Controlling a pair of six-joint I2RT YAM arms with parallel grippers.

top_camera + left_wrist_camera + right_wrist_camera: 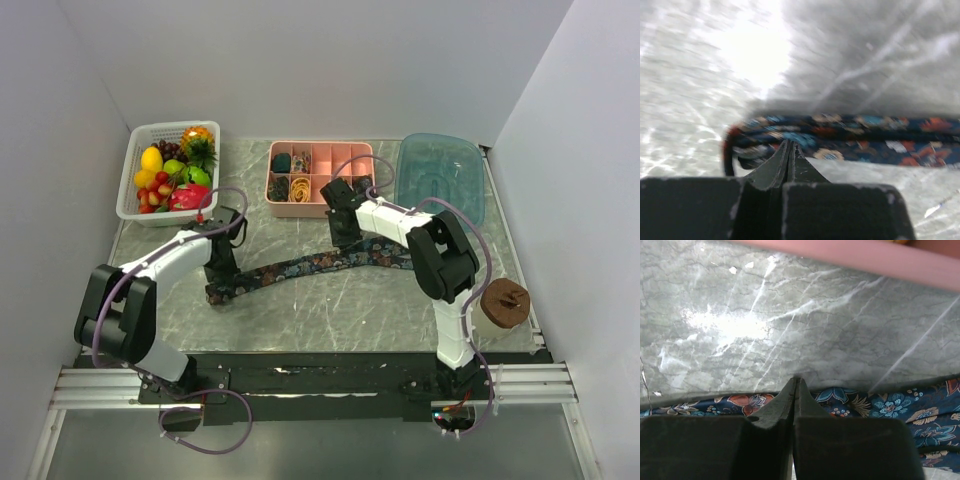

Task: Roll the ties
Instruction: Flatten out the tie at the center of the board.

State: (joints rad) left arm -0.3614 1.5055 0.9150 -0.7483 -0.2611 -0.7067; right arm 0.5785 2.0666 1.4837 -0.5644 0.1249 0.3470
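Dark paisley tie (295,268) outstretched, left end perhaps folded

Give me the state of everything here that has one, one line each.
tie: stretched out flat, left end doubled over.
left gripper: shut, tips at the tie's doubled end.
right gripper: shut, tips at the tie's edge.
pink compartment tray: partly filled.
blue tub: empty.
white basket: full of fruit.
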